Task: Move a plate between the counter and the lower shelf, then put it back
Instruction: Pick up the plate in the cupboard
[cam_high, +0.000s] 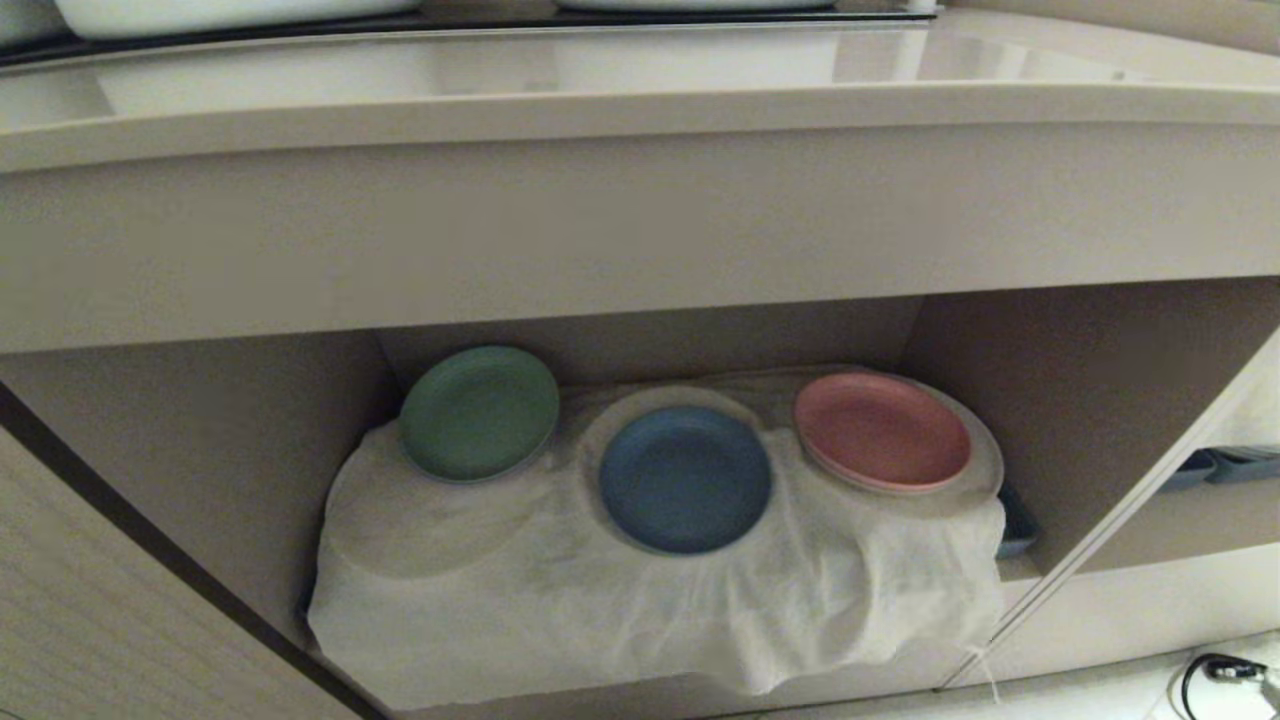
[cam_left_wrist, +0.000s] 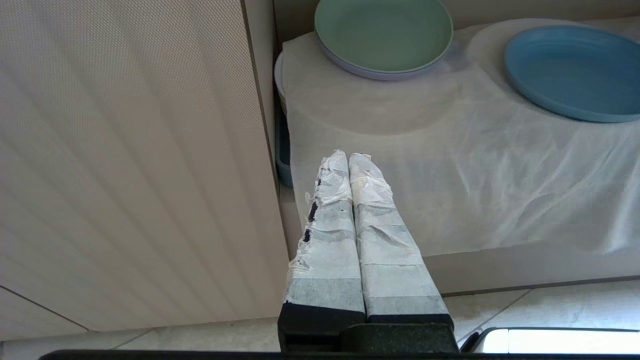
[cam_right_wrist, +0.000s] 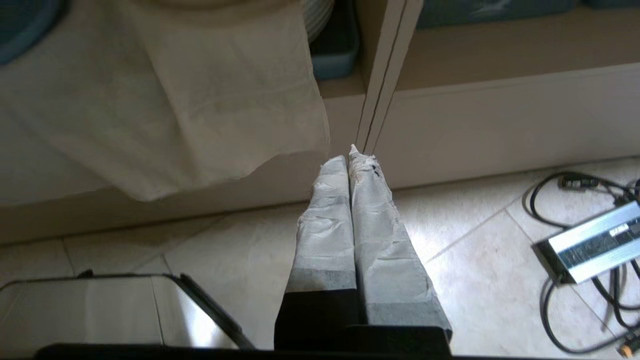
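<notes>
**Blue plate back on the lower shelf, both hands empty and low**

You had the light-blue plate (cam_high: 685, 478) lying flat on the white cloth (cam_high: 560, 590) in the lower shelf (cam_high: 1000, 400), in the middle of the row, with the green plate (cam_high: 480, 412) to its left and the pink plate (cam_high: 882, 430) to its right, each apart from it. The counter (cam_high: 640, 110) above showed no small plate on the part in view.

Your right hand (cam_right_wrist: 354, 156) hung outside the shelf, low over the floor tiles, its taped fingers (cam_right_wrist: 325, 220) pressed together and holding nothing, the tips near the edge of the partition (cam_right_wrist: 382, 75) on the shelf's right side. Your left hand (cam_left_wrist: 348, 159) was likewise pinched closed and empty, in front of the cloth's left part, near the cabinet panel (cam_left_wrist: 125, 150).

By the look of it, the plate's round trip was finished and you were parking the right arm. To do that well, you needed to draw it clear of the hanging cloth corner (cam_right_wrist: 150, 185), since a snag there could drag all three plates forward, and keep it off the cables (cam_right_wrist: 575, 195) on the floor.
</notes>
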